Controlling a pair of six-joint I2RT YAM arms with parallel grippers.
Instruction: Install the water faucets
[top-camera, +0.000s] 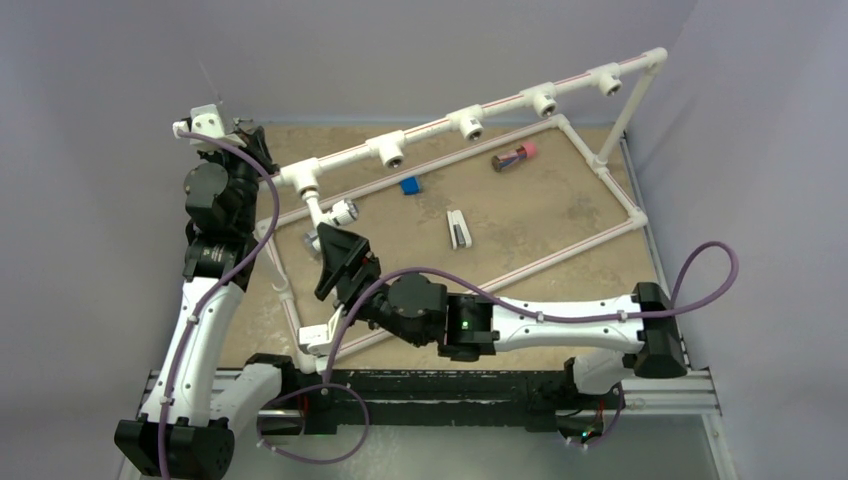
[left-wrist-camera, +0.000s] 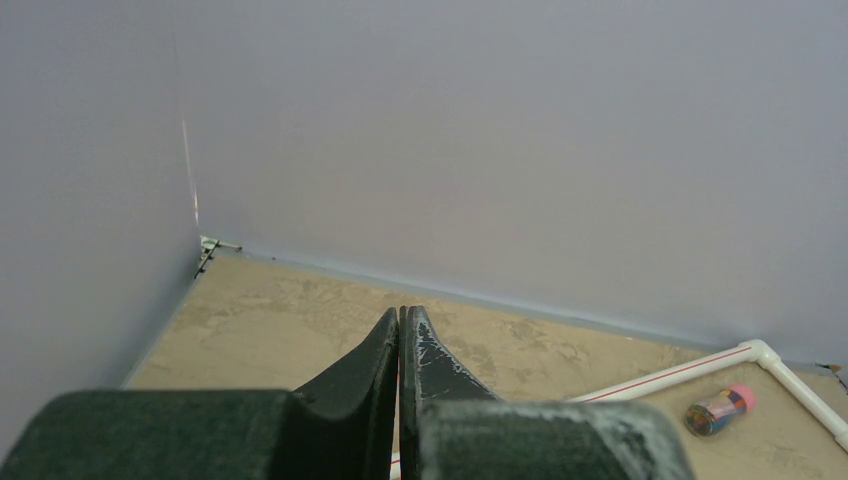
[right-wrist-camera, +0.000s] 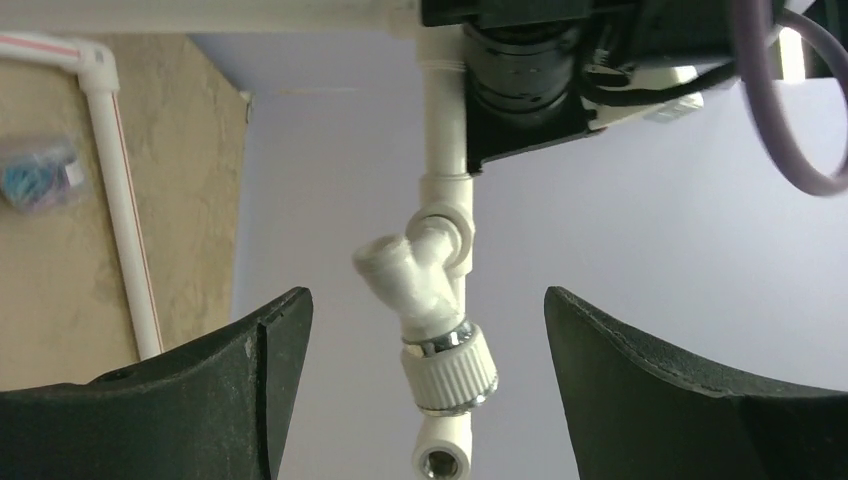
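A white water faucet (top-camera: 333, 212) with a ribbed knob hangs from the leftmost T-fitting (top-camera: 300, 178) of the raised white pipe rail. In the right wrist view the faucet (right-wrist-camera: 437, 300) sits between my fingers, with its knob (right-wrist-camera: 450, 375) and open spout end (right-wrist-camera: 440, 462) near me. My right gripper (top-camera: 336, 250) (right-wrist-camera: 425, 295) is open, with one finger on either side of the faucet and neither touching it. My left gripper (top-camera: 255, 140) (left-wrist-camera: 401, 315) is shut and empty at the back left, near the wall.
The rail carries several more empty T-fittings, such as one (top-camera: 470, 123). Inside the floor pipe frame (top-camera: 610, 185) lie a blue piece (top-camera: 410, 185), a flat white-and-black piece (top-camera: 458, 229) and a pink-capped bottle (top-camera: 514, 156) (left-wrist-camera: 718, 410). Walls close in at the back and sides.
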